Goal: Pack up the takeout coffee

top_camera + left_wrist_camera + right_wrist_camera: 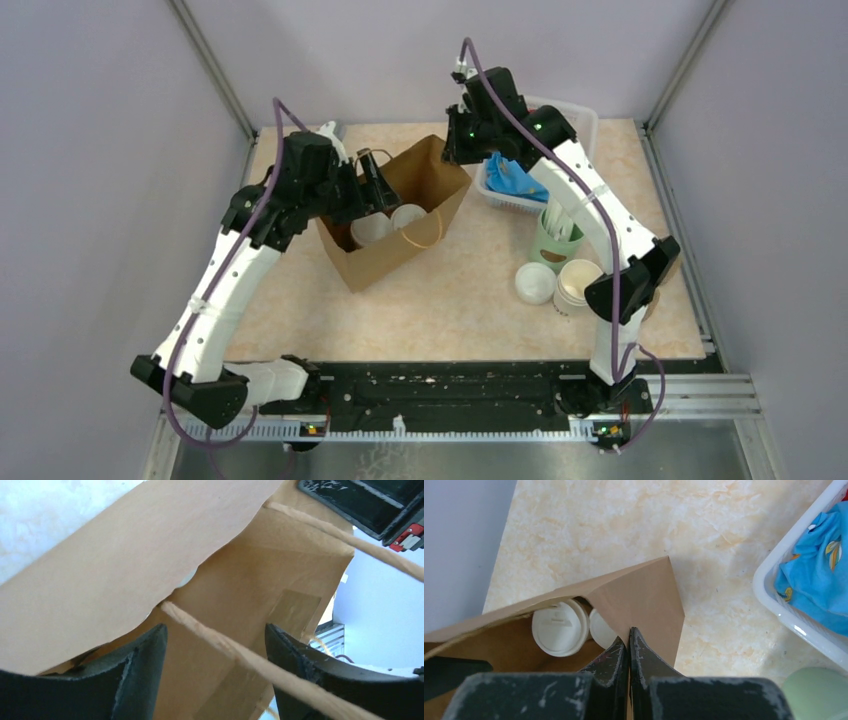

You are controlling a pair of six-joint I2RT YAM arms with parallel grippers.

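While the right pincer clamps the paper bag, the left pincer hangs open at its mouth.

matt brown paper bag, smooth white plastic lid, glossy plastic basket, soft blue cloth, smooth marbled table.

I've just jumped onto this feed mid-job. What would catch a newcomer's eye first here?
The brown paper bag stands open left of centre, with two white lidded cups already inside. Both arms meet at it. The right hand is pinched shut on its far rim, while the left hand stands open at its left edge, a twine handle running between its jaws.
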